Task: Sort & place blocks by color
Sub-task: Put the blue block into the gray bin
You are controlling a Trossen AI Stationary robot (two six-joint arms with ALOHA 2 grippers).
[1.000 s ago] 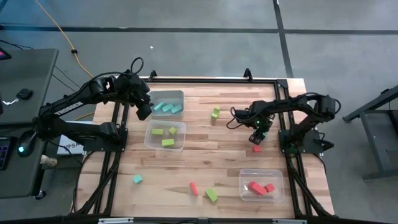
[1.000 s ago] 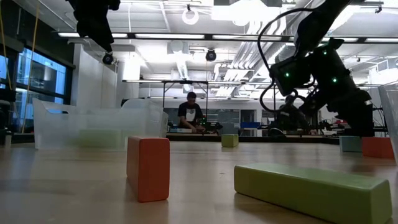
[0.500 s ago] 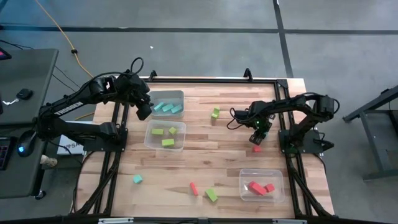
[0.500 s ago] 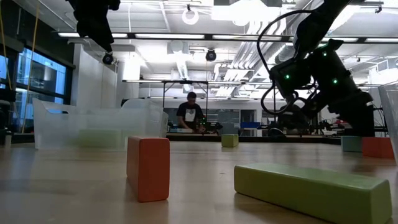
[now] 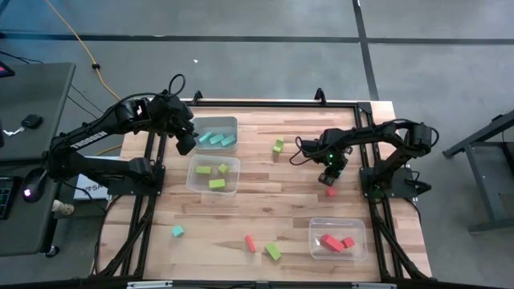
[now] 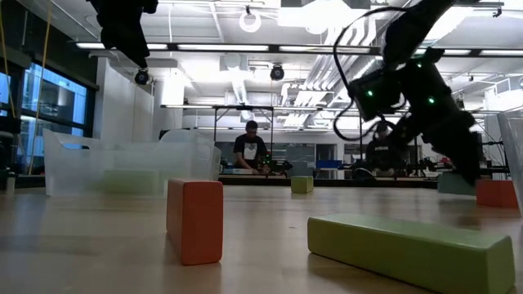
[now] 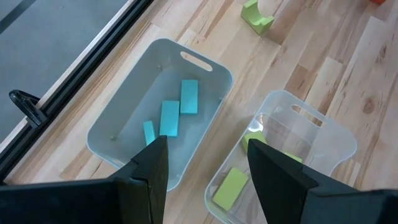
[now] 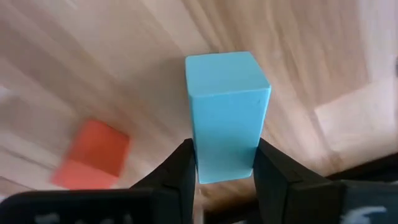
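A: Two fingers of the right pincer (image 8: pixel 224 163) clamp a cyan block (image 8: pixel 226 112), right of centre above the desk (image 5: pixel 273 201).
B: Left pincer (image 7: pixel 208 165) gapes, upper left, empty.

Camera arrangement. High view: overhead, facing straight down, far enough to take in the whole wooden table (image 5: pixel 265 205), both arms and the surrounding floor. Low view: at table-top height, facing level across the boards into the room behind, with a red-orange block (image 6: pixel 194 220) and a green bar (image 6: pixel 411 249) very near the lens. Left wrist view: above the far left part of the table, looking steeply down at the bin of cyan blocks (image 7: pixel 118 124) and the bin of green blocks (image 7: pixel 339 134), both also seen from overhead. Right wrist view: very close to the boards, filled by a cyan block (image 8: pixel 227 115) beside a red-orange cube (image 8: pixel 93 155), a pair shared with the overhead view
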